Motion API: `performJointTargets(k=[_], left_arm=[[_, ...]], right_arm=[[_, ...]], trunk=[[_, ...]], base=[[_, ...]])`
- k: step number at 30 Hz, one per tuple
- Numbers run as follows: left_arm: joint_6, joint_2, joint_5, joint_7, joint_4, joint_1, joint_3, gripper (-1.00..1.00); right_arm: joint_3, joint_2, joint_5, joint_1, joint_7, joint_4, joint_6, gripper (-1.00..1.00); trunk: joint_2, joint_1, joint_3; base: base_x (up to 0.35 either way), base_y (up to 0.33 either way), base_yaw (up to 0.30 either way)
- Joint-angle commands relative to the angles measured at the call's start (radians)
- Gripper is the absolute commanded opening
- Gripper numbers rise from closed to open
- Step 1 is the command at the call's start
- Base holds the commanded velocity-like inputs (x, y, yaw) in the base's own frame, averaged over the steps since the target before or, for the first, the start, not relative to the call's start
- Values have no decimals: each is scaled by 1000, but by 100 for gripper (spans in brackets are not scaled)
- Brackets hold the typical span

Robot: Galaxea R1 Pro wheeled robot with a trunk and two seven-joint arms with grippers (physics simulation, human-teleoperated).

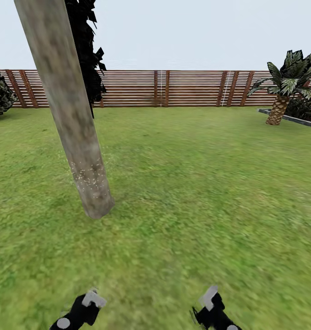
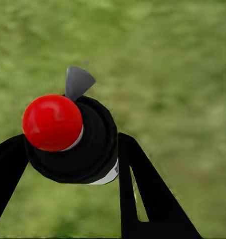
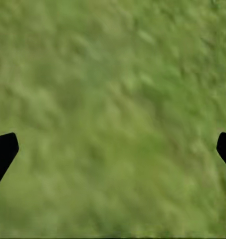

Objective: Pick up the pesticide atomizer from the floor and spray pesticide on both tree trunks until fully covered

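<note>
Atomizer in your left gripper, tree trunk ahead.

The pesticide atomizer, black with a red cap, sits clamped between your left gripper fingers. The tree trunk rises beyond it, speckled near its base. Your right gripper is spread wide over grass.

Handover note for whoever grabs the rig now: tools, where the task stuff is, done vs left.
Left tool: shut on the pesticide atomizer, red cap toward the wrist camera, grey nozzle past it.
Right tool: open, holding nothing, over grass.
Tree trunk: ahead and left in the head view, with pale speckles on a lower band of it, which look like spray.
Done: atomizer picked up; spraying of this trunk apparently begun.
Left: cover the rest of this trunk, then the second tree.
</note>
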Motion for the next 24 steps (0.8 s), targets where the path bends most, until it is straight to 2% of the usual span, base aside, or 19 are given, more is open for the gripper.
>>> performJointTargets(k=[1,3,4,5,6,14,18,24], left_arm=[[-31,1,44,48,4,23,10,-100],[-62,4,151,135,8,54,12,-100],[-67,5,190,157,10,60,12,-100],[-73,7,256,185,12,80,13,-100],[-75,9,275,192,13,89,12,-100],[-68,6,265,191,13,120,11,-100],[-67,7,269,192,12,122,12,-100],[-67,11,300,193,13,125,30,-100]], right_arm=[[10,-1,-65,0,-81,8,-5,100],[10,-2,-220,0,-174,15,-9,100],[10,-3,-269,0,-186,16,-13,100],[10,-4,-356,2,-198,18,-41,100],[10,-5,-381,3,-201,19,-55,100],[14,27,-369,49,-196,32,-59,100],[14,29,-369,59,-195,32,-59,100],[14,30,-369,60,-196,32,-58,100]], trunk=[[0,0,-1],[0,0,-1],[0,0,-1],[0,0,-1],[0,0,-1],[0,0,-1],[0,0,-1],[0,0,-1]], base=[[0,0,0],[0,0,0],[0,0,0],[0,0,0],[0,0,0],[-6,-5,0],[-188,-148,0],[-271,-196,188]])
